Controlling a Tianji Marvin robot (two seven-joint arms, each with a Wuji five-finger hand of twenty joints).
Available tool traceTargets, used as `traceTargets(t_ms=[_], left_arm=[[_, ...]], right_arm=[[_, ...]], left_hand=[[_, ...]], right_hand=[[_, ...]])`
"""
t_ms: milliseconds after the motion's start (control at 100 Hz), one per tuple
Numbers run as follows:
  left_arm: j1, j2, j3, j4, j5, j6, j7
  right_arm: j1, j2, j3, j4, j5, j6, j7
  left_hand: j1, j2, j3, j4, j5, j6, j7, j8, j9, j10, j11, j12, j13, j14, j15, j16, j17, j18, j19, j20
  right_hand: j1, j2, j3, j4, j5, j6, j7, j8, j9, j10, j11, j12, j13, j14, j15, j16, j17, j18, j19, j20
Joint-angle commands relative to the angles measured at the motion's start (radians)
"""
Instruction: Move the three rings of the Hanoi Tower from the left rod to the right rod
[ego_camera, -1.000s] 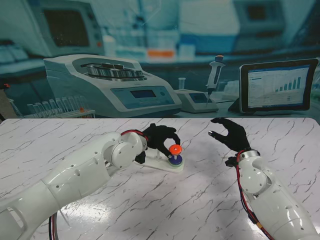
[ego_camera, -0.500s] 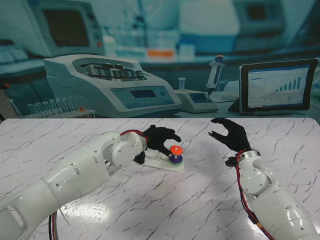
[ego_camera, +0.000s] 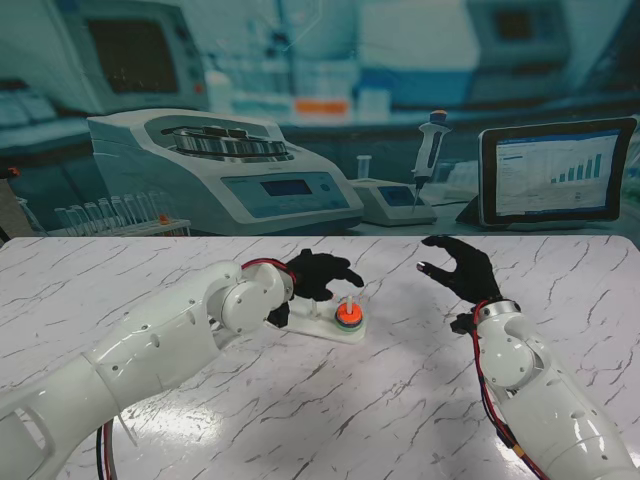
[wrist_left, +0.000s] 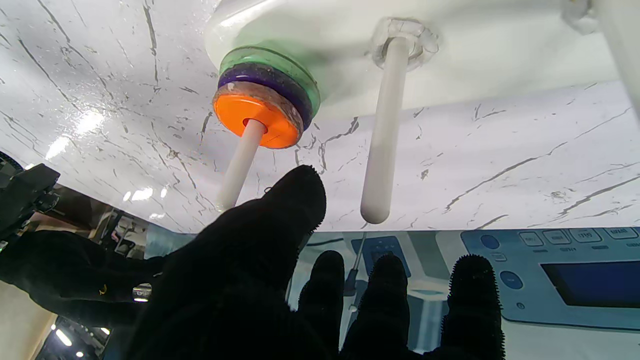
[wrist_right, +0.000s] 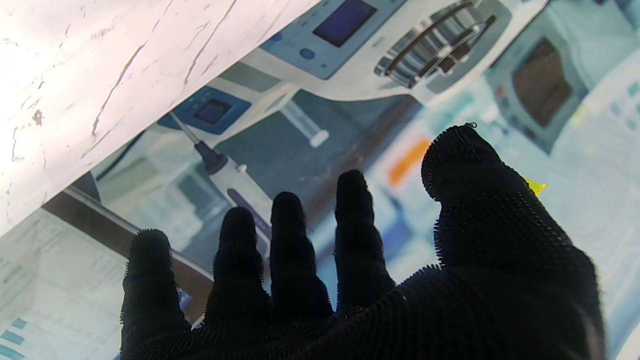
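The black-gloved left hand (ego_camera: 318, 274) hangs just above the white plastic tower base (ego_camera: 322, 325), fingers spread and holding nothing; from the wrist view its thumb (wrist_left: 280, 210) reaches out close to the tip of the rod that carries the rings, without touching it, and the other fingertips (wrist_left: 390, 280) stand apart beside it. The orange plastic ring (ego_camera: 348, 313) sits at the top of a stack on the white rod at the right end of the base (wrist_left: 240, 165), pressed down onto the purple ring (wrist_left: 270, 80), which in turn rests on the translucent green ring (wrist_left: 300, 67) against the base. All three are seated low on that rod, just nearer to me than the fingertips and a little to their right in the stand's view. The bare white middle rod (wrist_left: 382, 130) stands upright beside the stack, nothing on it. The base lies near the middle of the white marble-patterned bench (ego_camera: 400, 420), somewhat toward its far edge. The black-gloved right hand (ego_camera: 458, 265) is held up well apart from the tower, toward the right side of the bench, palm open and fingers (wrist_right: 290, 240) loosely spread, grasping nothing. Past the far edge of the bench stands a backdrop printed with laboratory equipment (ego_camera: 220, 170).
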Motion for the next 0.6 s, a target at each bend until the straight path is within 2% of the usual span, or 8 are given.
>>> traceTargets(t_ms=[0,120,340,370,470,500,590], left_arm=[[-0.003,-0.005,0.003,0.004,-0.002,-0.02,-0.007],[-0.003,-0.007,0.002,0.005,-0.005,-0.016,-0.005],[0.02,-0.003,-0.036,-0.012,0.019,-0.013,0.025],[0.025,-0.002,-0.045,-0.017,0.022,-0.013,0.028],[0.043,0.002,-0.08,-0.033,0.022,-0.013,0.035],[0.049,0.003,-0.091,-0.04,0.022,-0.012,0.036],[0.066,0.011,-0.121,-0.065,0.052,-0.003,0.043]], right_arm=[[-0.005,-0.008,-0.002,-0.002,0.001,-0.004,-0.003],[-0.005,-0.008,-0.002,-0.003,0.001,-0.004,-0.003],[-0.005,-0.008,-0.002,-0.002,0.0,-0.005,-0.004],[-0.005,-0.008,-0.002,-0.002,0.0,-0.005,-0.003],[-0.005,-0.008,-0.003,-0.002,0.0,-0.005,-0.003],[-0.005,-0.008,-0.003,-0.002,0.0,-0.005,-0.003],[-0.005,-0.008,-0.005,-0.003,0.001,-0.006,-0.002]], left_hand=[[0.078,0.023,0.045,0.025,0.015,-0.043,0.008,-0.026,-0.003,-0.009,0.003,0.004,0.02,0.019,0.014,0.005,0.008,0.033,0.039,0.008],[0.068,0.022,0.05,0.023,0.011,-0.035,0.01,-0.032,-0.002,-0.005,0.005,0.004,0.033,0.023,0.022,0.007,0.026,0.03,0.061,0.012],[0.035,0.039,-0.001,0.011,0.004,-0.018,0.012,-0.039,-0.001,-0.006,0.005,0.003,0.026,0.015,0.02,0.005,0.009,0.032,0.062,0.004],[0.05,0.053,-0.036,0.008,0.003,-0.018,0.014,-0.041,-0.002,-0.006,0.005,0.003,0.024,0.014,0.019,0.005,0.007,0.031,0.065,0.0],[0.052,0.072,-0.061,0.006,0.005,-0.019,0.016,-0.042,-0.001,-0.008,0.006,0.003,0.024,0.012,0.019,0.004,0.005,0.031,0.064,-0.003],[0.073,0.087,-0.113,0.006,0.006,-0.02,0.017,-0.041,-0.002,-0.008,0.005,0.002,0.023,0.012,0.018,0.004,0.004,0.031,0.062,-0.007],[0.052,0.102,-0.146,0.002,0.006,-0.026,0.017,-0.04,-0.002,-0.01,0.004,0.002,0.018,0.011,0.015,0.003,-0.002,0.029,0.057,-0.01]], right_hand=[[0.008,0.022,-0.018,0.029,0.015,-0.021,0.006,-0.012,0.02,-0.016,0.003,0.002,-0.018,-0.016,-0.003,-0.002,-0.013,-0.087,0.007,0.009],[0.007,0.02,-0.018,0.029,0.016,-0.021,0.006,-0.012,0.023,-0.019,0.003,0.003,-0.013,-0.015,-0.011,-0.003,-0.014,-0.088,0.007,0.009],[0.008,0.016,-0.017,0.029,0.019,-0.019,0.008,-0.011,0.025,-0.016,0.004,0.004,-0.004,-0.012,-0.014,0.001,-0.014,-0.088,0.007,0.009],[0.008,0.015,-0.016,0.03,0.021,-0.02,0.009,-0.011,0.026,-0.016,0.004,0.004,-0.008,-0.012,-0.015,0.001,-0.014,-0.088,0.007,0.009],[0.009,0.013,-0.015,0.029,0.022,-0.019,0.01,-0.01,0.027,-0.013,0.005,0.005,0.005,-0.008,-0.006,0.005,-0.013,-0.087,0.007,0.009],[0.009,0.013,-0.015,0.029,0.023,-0.018,0.01,-0.01,0.027,-0.014,0.005,0.005,0.004,-0.007,-0.005,0.005,-0.013,-0.088,0.007,0.009],[0.009,0.013,-0.014,0.029,0.024,-0.017,0.011,-0.01,0.027,-0.012,0.006,0.005,0.003,-0.006,0.0,0.006,-0.013,-0.086,0.007,0.009]])
